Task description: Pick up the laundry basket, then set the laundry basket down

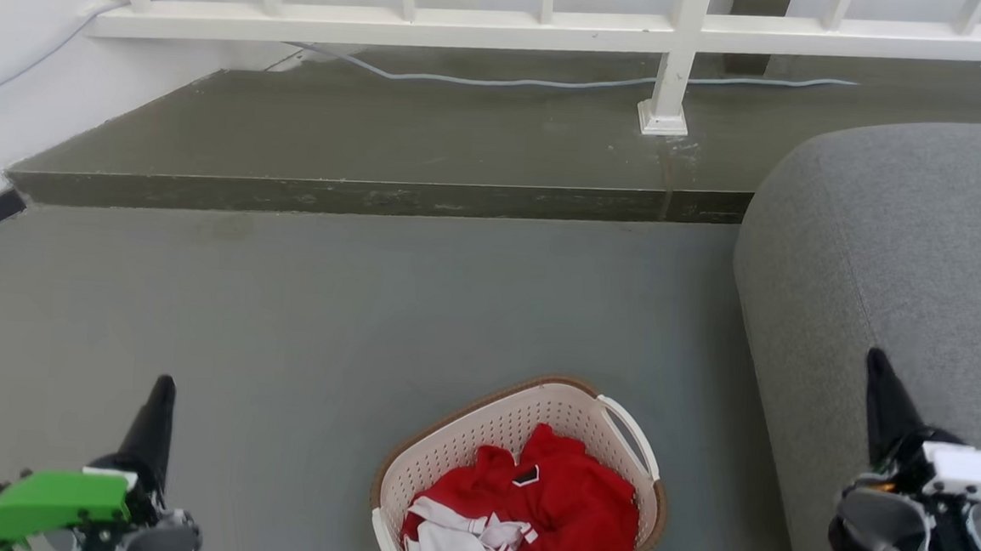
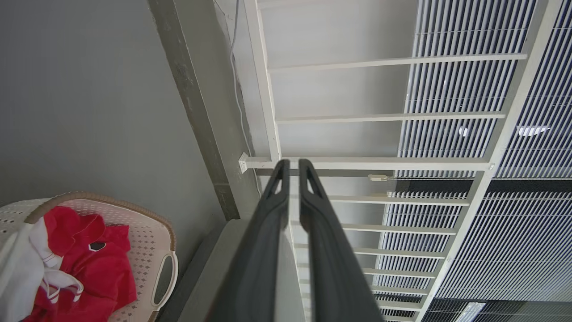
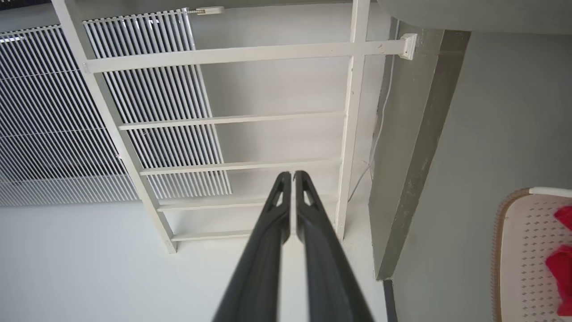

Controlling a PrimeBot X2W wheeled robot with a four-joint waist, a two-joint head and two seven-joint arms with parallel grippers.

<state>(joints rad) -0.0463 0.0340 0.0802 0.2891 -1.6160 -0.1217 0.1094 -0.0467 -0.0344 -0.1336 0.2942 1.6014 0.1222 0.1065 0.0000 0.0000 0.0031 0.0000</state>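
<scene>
Two closed end effectors, left [image 1: 164, 385] and right [image 1: 876, 359], flank the laundry basket [image 1: 490, 429].

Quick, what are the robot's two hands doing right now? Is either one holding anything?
Left hand: closed, holding nothing.
Right hand: closed, holding nothing.

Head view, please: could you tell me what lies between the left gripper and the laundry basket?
Bare grey floor lies between the left gripper and the basket; the head view shows that stretch.
</scene>
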